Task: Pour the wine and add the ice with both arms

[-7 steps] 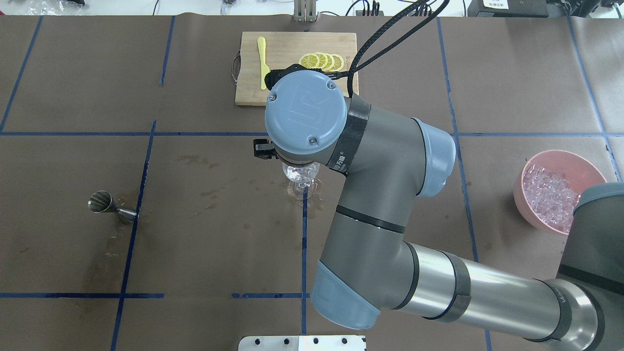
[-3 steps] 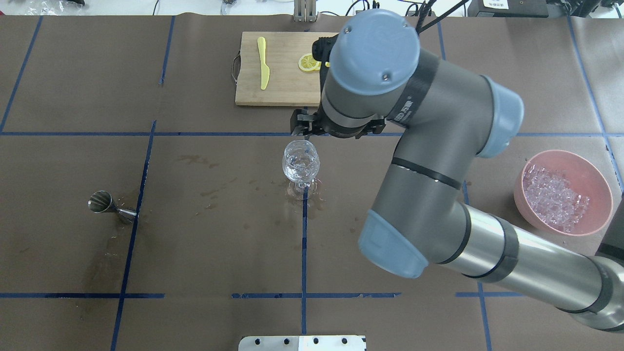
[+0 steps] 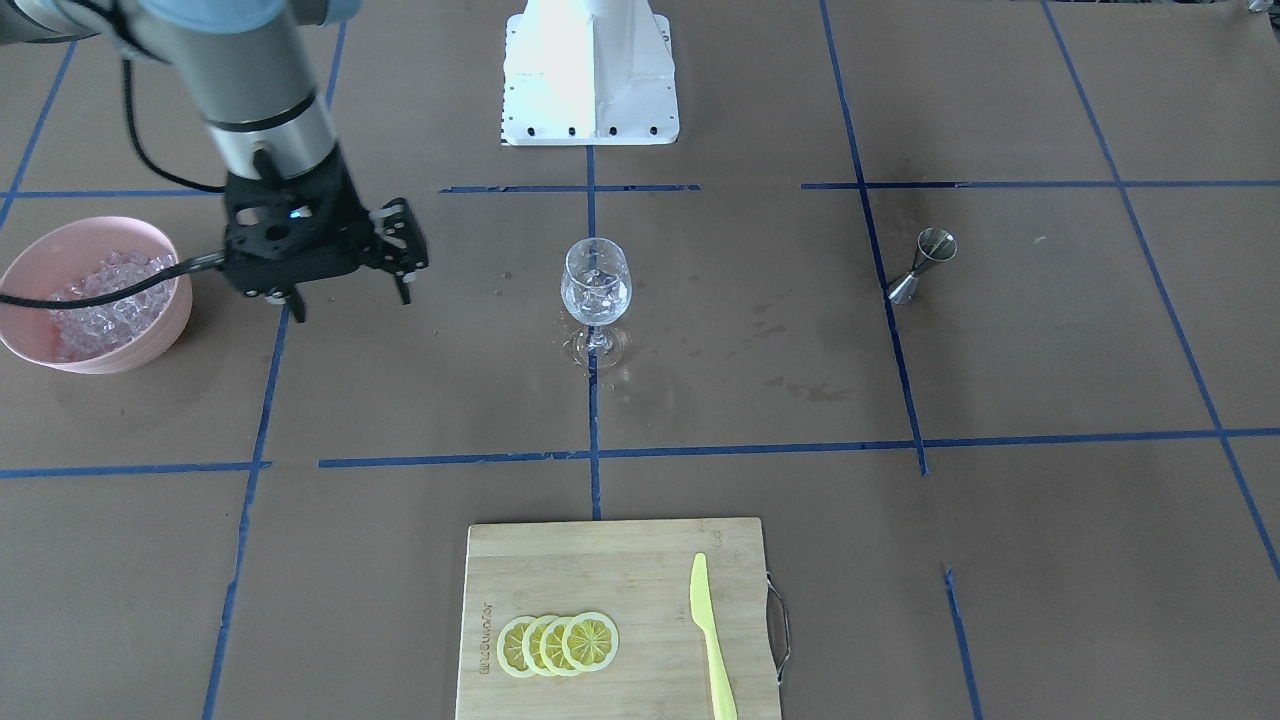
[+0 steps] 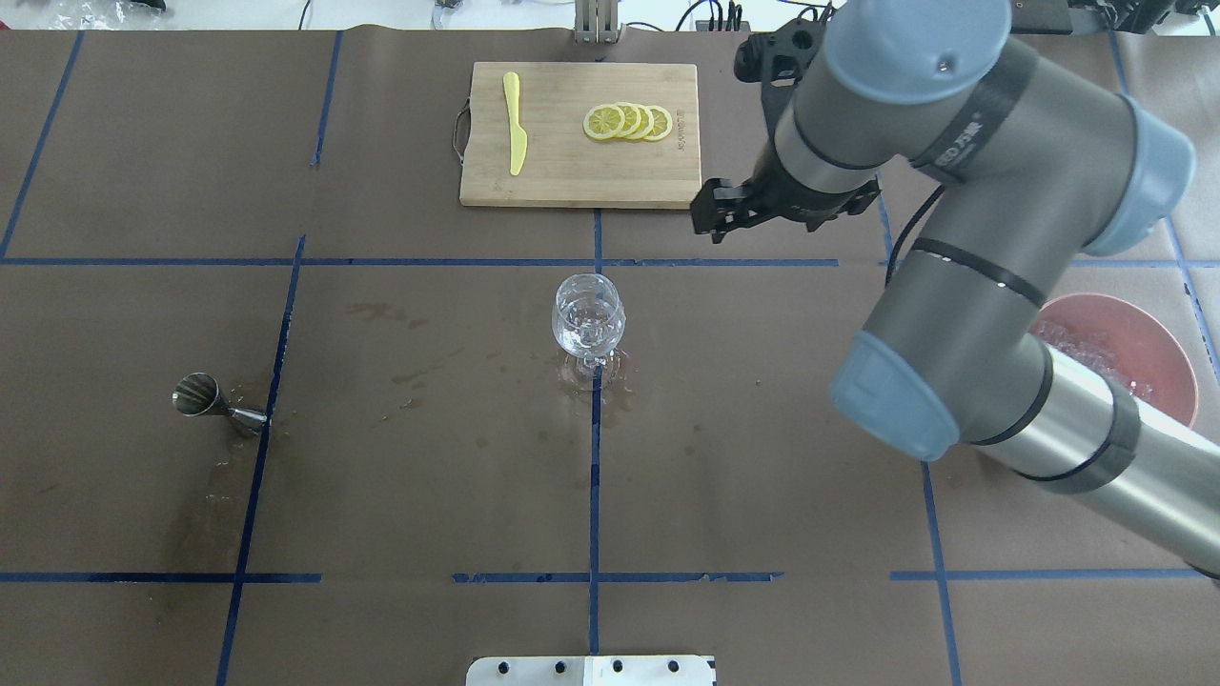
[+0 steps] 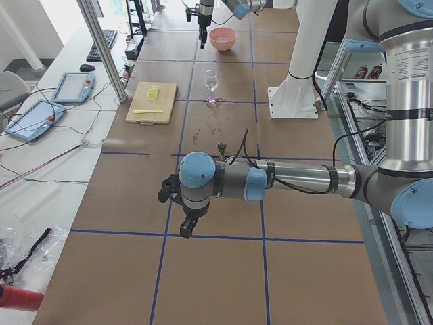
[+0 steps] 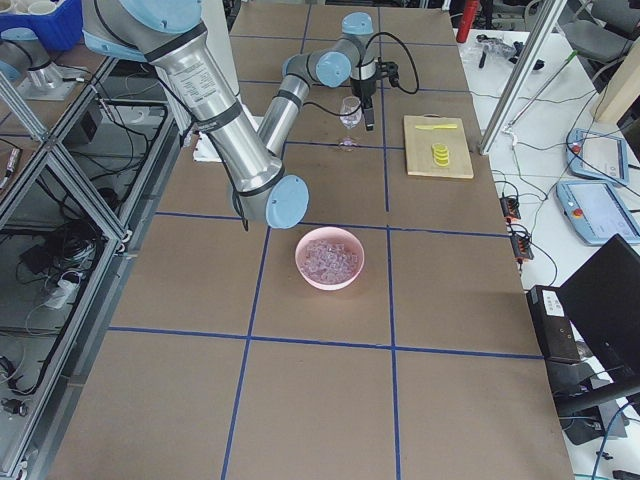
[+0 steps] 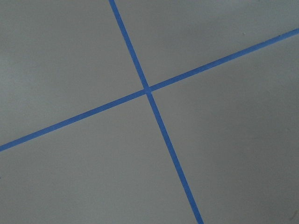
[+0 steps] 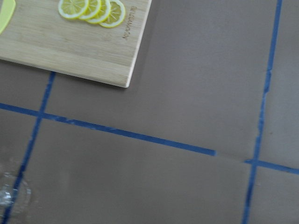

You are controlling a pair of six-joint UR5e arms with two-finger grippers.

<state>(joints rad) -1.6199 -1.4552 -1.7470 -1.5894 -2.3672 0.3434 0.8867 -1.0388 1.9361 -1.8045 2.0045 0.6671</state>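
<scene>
Clear, glassy ice [image 3: 90,320] heaps in the one pink bowl [image 3: 160,332], and more cubes lie in the one wine glass [image 3: 596,285] in the middle of the table [image 3: 1000,350]. The right gripper [image 3: 350,302], above the glass a second ago, now hangs wide and empty between glass and bowl. The left gripper [image 5: 185,227] hangs open and empty above the table.
</scene>
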